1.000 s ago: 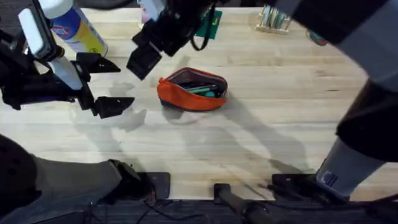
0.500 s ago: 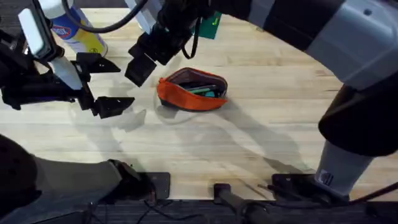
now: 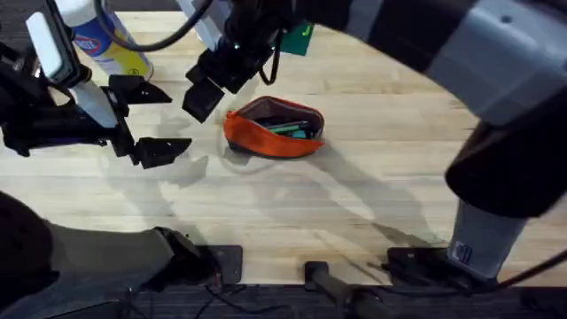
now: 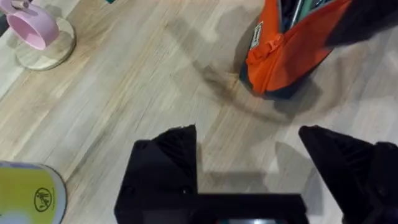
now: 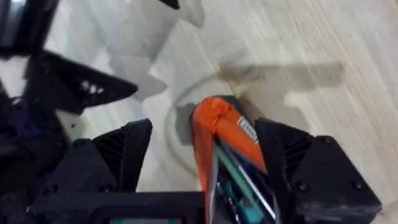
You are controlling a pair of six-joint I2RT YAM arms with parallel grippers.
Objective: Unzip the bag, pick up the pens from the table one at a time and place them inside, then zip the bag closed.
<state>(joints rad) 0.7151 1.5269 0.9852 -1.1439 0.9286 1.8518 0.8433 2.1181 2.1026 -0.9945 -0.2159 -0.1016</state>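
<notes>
We find pens (image 3: 285,128) inside the unzipped bag (image 3: 270,140); both empty grippers, right (image 5: 205,144) and left (image 4: 249,140), gape, zipping due next.

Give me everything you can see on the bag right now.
The bag is an elongated orange fabric pouch with a dark base, lying on the wooden table near its middle. Its zipper is open along the top, showing a green pen and dark pens inside. A small label sits by the zipper at its end nearest the left gripper. The open right gripper is still above and short of that end, not around it.
</notes>
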